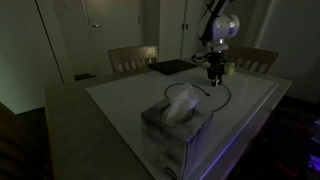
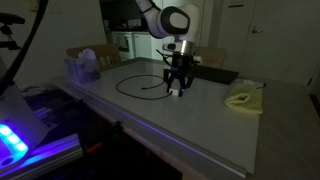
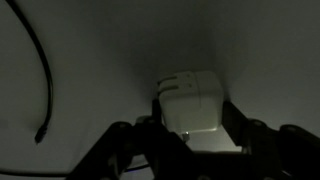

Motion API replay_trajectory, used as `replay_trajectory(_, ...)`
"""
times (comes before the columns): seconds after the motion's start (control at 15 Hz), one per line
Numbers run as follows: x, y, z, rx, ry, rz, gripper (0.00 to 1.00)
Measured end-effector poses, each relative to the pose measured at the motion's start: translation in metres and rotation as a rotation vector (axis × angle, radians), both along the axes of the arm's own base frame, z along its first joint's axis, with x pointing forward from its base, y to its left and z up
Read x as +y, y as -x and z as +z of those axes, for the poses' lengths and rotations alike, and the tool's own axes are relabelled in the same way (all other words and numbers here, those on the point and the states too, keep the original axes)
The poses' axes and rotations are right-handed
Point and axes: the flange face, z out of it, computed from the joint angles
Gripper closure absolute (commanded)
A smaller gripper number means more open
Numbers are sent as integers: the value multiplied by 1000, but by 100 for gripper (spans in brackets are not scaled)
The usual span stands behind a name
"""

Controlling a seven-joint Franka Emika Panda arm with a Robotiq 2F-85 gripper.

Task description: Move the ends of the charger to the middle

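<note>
**While your gripper [image 3: 190, 140] straddles the pale plug [image 3: 192, 100], the dark tip [image 3: 41, 134] lies off at nine o'clock**

Look at the wrist view. The plug, a boxy whitish block, sits dead ahead at twelve o'clock, right between the jaws. Its long axis seems to run twelve to six, so its flat sides face the jaws at three and nine. The jaws stand close on either side, but it's too dim to say whether they're pinching it or just short of contact.

The charger's cord is thin and black. In an exterior view it loops in a curve on the desk [image 2: 215, 125], just beside the gripper. Its plain dark end rests well clear of you, with the cable climbing from it toward eleven o'clock.

By my read the middle [image 2: 172, 108] is close by, so the plug end needs only a short drag. The dark tip is the one that calls for a reach out to nine.
</note>
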Motion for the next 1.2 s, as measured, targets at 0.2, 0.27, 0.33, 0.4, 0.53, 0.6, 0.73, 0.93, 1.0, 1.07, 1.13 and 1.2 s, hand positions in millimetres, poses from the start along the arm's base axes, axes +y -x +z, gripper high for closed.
replay_trajectory(0.2,-5,2,3,-15,-9,29,73)
replay_trajectory(0.27,-5,2,4,-17,-14,40,73)
replay_trajectory(0.33,-4,2,4,-20,-17,52,73)
replay_trajectory(0.4,-1,1,4,-21,-20,69,73)
replay_trajectory(0.53,8,-1,4,-17,-17,122,73)
replay_trajectory(0.6,15,-1,5,-11,-12,158,73)
replay_trajectory(0.73,31,0,7,0,5,245,73)
replay_trajectory(0.93,56,-3,10,12,46,378,73)
replay_trajectory(1.0,66,-5,10,14,58,427,73)
replay_trajectory(1.07,77,-8,10,10,66,472,73)
replay_trajectory(1.13,86,-10,10,5,72,513,73)
replay_trajectory(1.2,96,-13,10,0,76,550,73)
